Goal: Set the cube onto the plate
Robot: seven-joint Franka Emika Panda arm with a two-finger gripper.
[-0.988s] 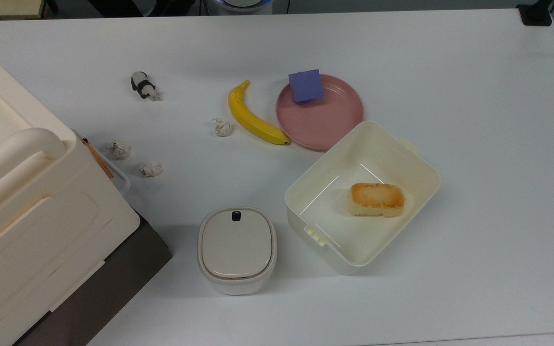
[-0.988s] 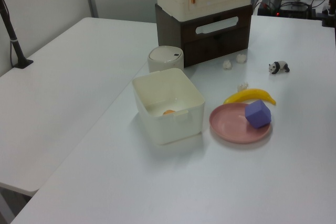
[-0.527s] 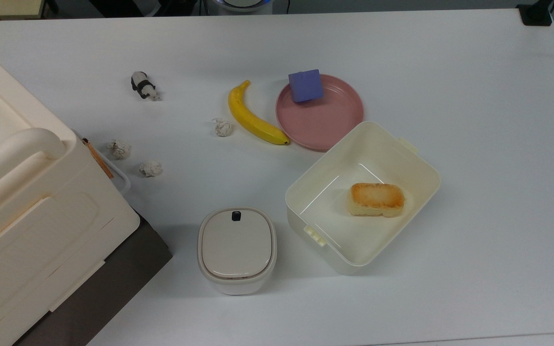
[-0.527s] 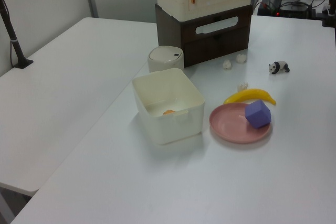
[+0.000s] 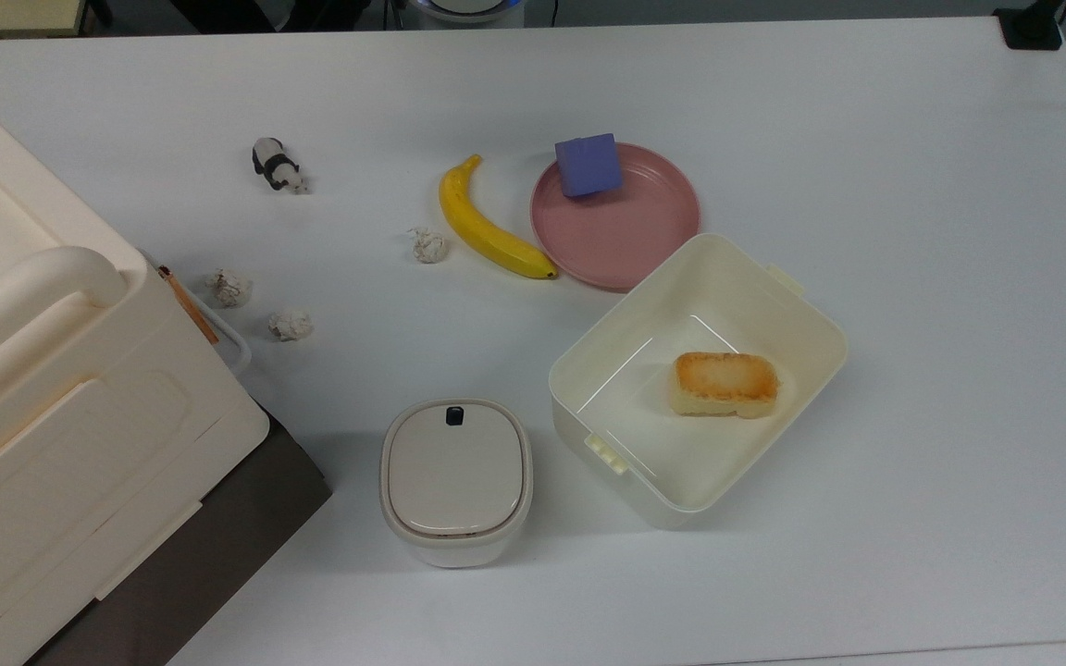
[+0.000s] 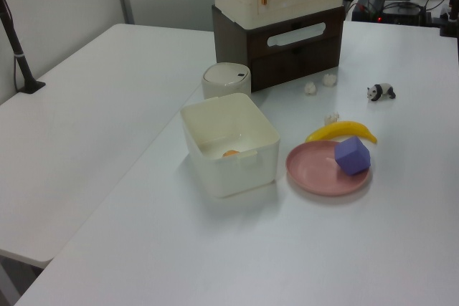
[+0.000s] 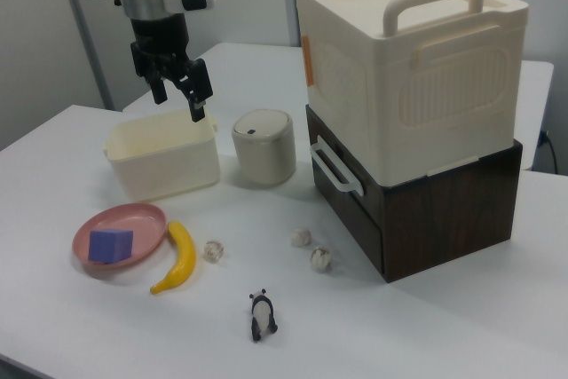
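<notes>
The cube (image 5: pixel 588 165) already sits on the plate (image 5: pixel 630 236), tilted up on the rim and jutting out past it at the upper middle of the top view, with the banana (image 5: pixel 487 225) just beside the plate on the top view's left. It looks light, stiff and matte, unlikely to slip or break, so two opposite flat side faces would be the place to pinch it. In the upper left of the right view the gripper (image 7: pixel 177 95) hangs above the cream box (image 7: pixel 164 157), fingers spread and holding nothing.

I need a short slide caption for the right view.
Cube resting on the plate; gripper raised, jaws open.
</notes>
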